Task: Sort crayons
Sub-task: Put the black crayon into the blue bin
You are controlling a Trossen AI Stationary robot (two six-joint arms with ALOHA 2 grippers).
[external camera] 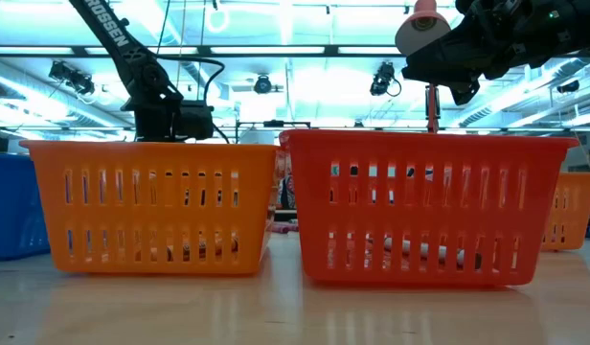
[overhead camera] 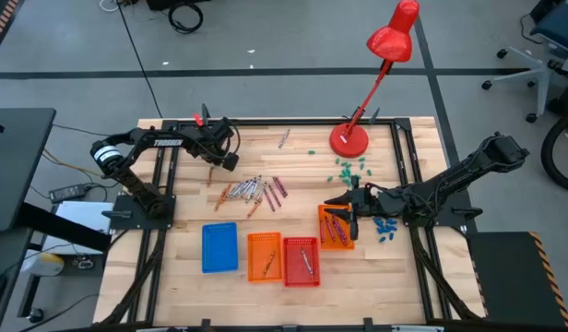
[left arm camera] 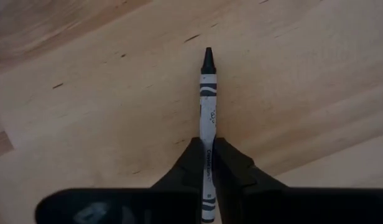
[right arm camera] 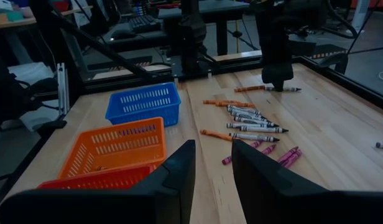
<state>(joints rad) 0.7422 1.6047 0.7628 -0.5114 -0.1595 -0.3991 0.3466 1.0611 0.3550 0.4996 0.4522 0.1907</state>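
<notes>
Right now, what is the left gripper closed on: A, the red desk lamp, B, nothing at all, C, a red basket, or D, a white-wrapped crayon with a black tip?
D. In the left wrist view the left gripper has its fingers pinched on a white-wrapped crayon whose black tip lies out over the wooden table.

Left pincer (left arm camera: 208, 163) lowered at the desk's far left, fingers pinched together. Right pincer (right arm camera: 211, 177) hanging over the right side, fingers parted, holding nothing.
</notes>
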